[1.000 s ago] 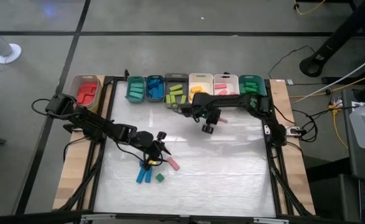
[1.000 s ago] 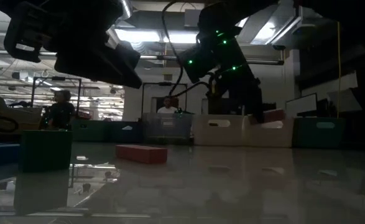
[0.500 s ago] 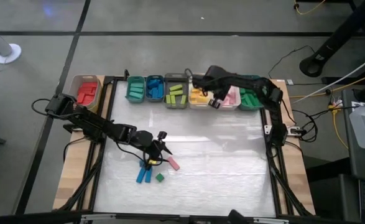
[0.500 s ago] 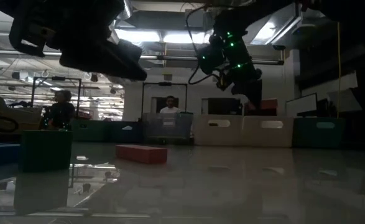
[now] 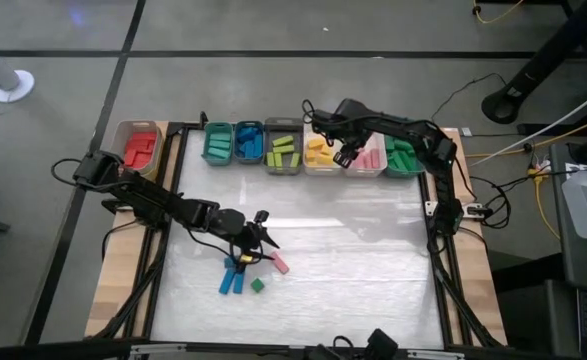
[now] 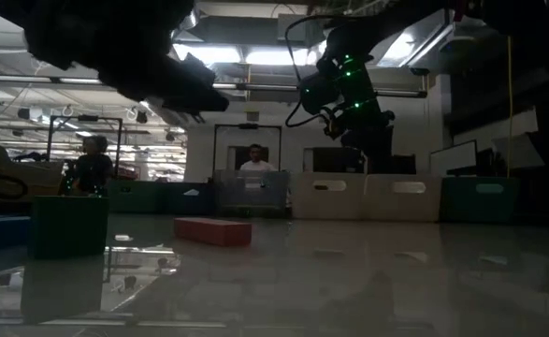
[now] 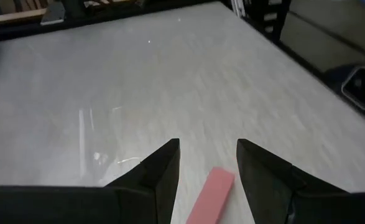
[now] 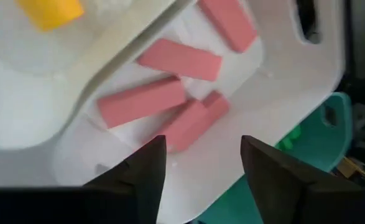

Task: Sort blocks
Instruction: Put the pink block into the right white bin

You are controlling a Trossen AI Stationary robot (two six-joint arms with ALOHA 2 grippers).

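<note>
Hovering my right fingers [image 8: 198, 180] over the white bin [image 8: 294, 81], I see them spread apart with nothing between them; five pink blocks [image 8: 179, 59] lie loose on the bin floor just ahead of the tips, one of them [image 8: 194, 121] nearest the gap. A yellow block [image 8: 48, 11] shows in the neighbouring white bin past the dividing wall, and a teal bin [image 8: 322, 134] with green pieces sits off to the other side. From the high view the right gripper [image 5: 345, 155] hangs above the row of bins at the far edge of the bench [image 5: 353, 260].

My left fingers [image 7: 207, 168] stand apart, well above the bench, empty; a pink block [image 7: 212, 193] lies flat on the surface between the two tips, reaching back under them, not touched as far as I can tell. From above, the left gripper [image 5: 255, 238] sits near the remaining loose pieces: the pink block [image 5: 279, 264] just beside the tips, three blue blocks [image 5: 232, 282] and a small green cube [image 5: 257, 285] a little further on. In the low view the green cube [image 6: 66, 225] and the pink bar [image 6: 212, 231] rest on the bench, apart from each other.
</note>
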